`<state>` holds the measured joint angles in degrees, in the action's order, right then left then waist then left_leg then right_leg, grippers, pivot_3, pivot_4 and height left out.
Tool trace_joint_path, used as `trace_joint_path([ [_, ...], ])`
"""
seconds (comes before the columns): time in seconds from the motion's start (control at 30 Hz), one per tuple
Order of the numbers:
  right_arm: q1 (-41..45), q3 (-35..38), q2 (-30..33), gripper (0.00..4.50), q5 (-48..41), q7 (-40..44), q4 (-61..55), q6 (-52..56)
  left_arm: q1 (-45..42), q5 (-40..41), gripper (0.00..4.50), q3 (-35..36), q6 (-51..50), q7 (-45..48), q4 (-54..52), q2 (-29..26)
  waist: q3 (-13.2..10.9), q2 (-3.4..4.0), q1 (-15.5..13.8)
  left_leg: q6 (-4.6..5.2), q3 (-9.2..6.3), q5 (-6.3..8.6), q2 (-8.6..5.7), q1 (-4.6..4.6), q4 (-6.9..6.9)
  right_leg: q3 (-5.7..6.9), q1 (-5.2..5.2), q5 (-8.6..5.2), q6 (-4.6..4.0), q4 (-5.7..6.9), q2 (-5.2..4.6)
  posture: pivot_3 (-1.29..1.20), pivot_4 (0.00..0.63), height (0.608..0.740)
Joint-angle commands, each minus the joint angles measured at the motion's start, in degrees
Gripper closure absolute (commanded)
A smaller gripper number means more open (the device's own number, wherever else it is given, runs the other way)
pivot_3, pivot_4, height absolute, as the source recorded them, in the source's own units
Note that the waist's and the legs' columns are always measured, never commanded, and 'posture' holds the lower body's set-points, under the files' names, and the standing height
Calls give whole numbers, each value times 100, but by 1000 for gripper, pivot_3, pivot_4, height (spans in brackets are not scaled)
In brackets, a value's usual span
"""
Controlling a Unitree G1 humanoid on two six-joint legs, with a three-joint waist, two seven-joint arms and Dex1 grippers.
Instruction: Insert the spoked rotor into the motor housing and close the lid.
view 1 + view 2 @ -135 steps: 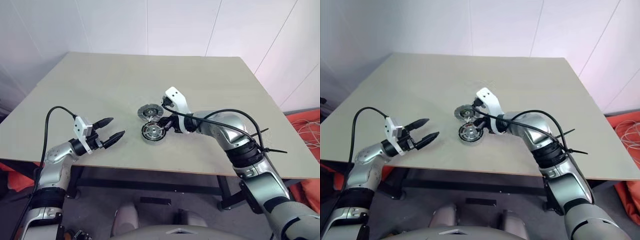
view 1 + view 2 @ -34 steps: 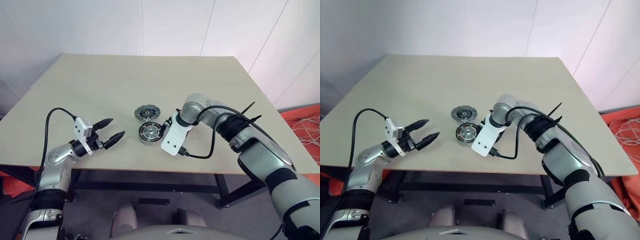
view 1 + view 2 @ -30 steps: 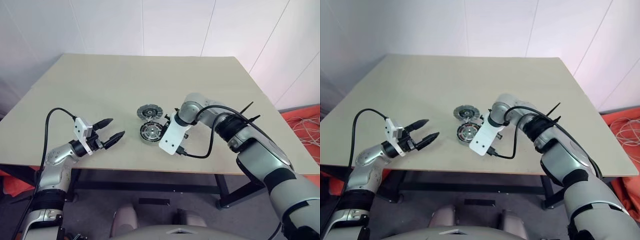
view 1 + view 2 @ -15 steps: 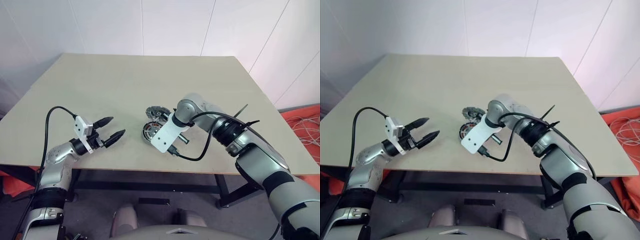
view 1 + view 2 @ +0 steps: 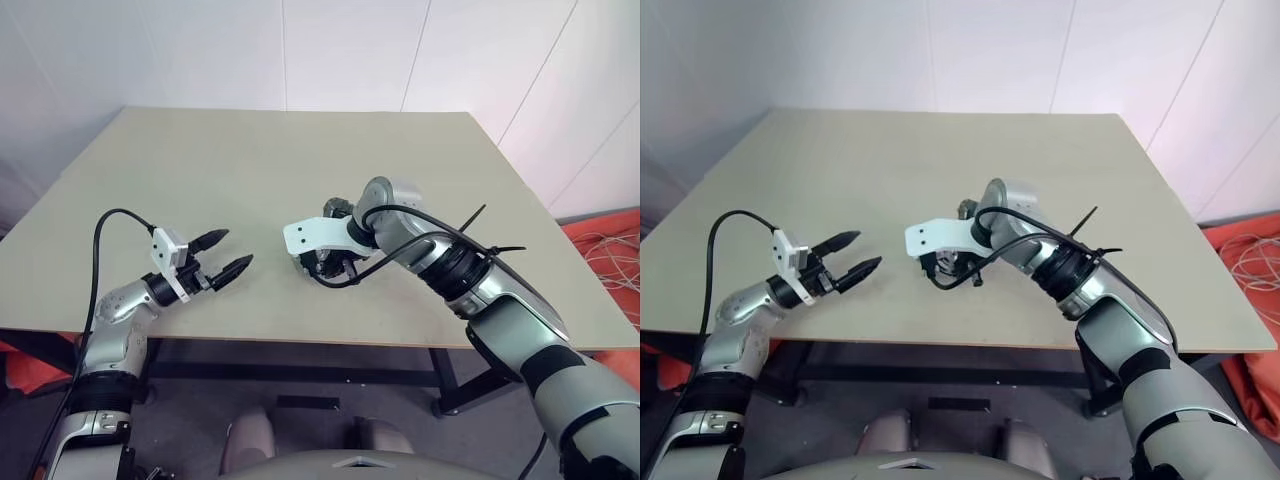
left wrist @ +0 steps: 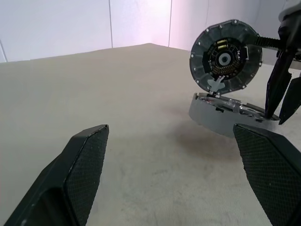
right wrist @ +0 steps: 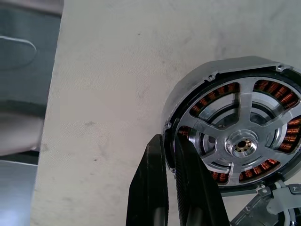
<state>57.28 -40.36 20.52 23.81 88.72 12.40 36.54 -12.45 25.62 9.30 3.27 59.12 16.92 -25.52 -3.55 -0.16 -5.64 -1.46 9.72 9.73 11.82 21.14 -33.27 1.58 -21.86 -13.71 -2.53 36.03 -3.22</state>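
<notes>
Pale beige table spread wide beneath both arms, bare apart from the motor parts near its middle. Right gripper pointing steeply down at the near rim of the motor housing, black fingers pressed together, closed on the rim's edge or just against it; hard to tell which. Left gripper hovering well off to the left of the parts, level over the table, fingers spread wide with nothing between them. Grey motor housing sitting flat on the table, copper-orange windings visible around its inside. Seated inside it, the spoked rotor: silvery spokes, centre hub, windings showing through the gaps. Ribbed grey lid standing upright, swung open on a small hinge at the housing's edge, inner face and dark centre turned toward the left gripper. In the head views, housing largely hidden behind the right wrist's white camera bracket.
</notes>
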Motion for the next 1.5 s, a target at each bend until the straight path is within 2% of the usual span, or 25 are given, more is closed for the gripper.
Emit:
trace_joint_path([
  [0.03,212,59,-255,4483,-114,-150,282,608,-94,2,0,19,48,-40,-225,-12,0,0,13,-2,0,-1,1,-1,2,-3,-3,0,0,1,0,0,0,740],
  [0.3,524,175,-651,4483,-334,-787,1219,1209,-43,5,0,36,63,-61,-238,-27,-2,2,-13,-16,-1,-9,-3,-4,-3,-11,-18,-3,-4,40,-7,0,0,740],
  [0.63,519,182,-673,4483,-697,-1154,1401,837,-65,-19,0,22,118,-40,-134,-3,-2,2,-7,-44,-29,-25,-2,-21,0,-14,-27,-9,8,74,-4,0,0,740],
  [0.73,509,106,-577,3664,-708,-1109,1241,729,-71,-22,0,22,121,-33,-112,-1,-2,2,-9,-46,-29,-26,-2,-18,1,-14,-31,-6,2,75,-4,0,0,740],
  [1.03,604,-181,-226,507,-658,-808,493,500,-101,-36,0,14,115,-30,-90,9,-2,2,-12,-41,-28,-24,-3,-1,2,-13,-40,-6,-19,66,-3,0,0,740],
  [1.27,469,-253,434,507,-886,-158,-848,-673,-116,-41,0,3,96,-37,-110,7,-2,-1,-26,-40,-27,-24,-1,-3,5,-13,-40,-9,-22,67,0,0,0,740],
  [1.5,435,-261,579,507,-623,-449,-896,-1854,-145,-43,0,-15,81,-44,-139,9,-2,-2,-14,-41,-27,-24,-1,-6,3,-13,-39,-8,-21,71,0,0,0,740],
])
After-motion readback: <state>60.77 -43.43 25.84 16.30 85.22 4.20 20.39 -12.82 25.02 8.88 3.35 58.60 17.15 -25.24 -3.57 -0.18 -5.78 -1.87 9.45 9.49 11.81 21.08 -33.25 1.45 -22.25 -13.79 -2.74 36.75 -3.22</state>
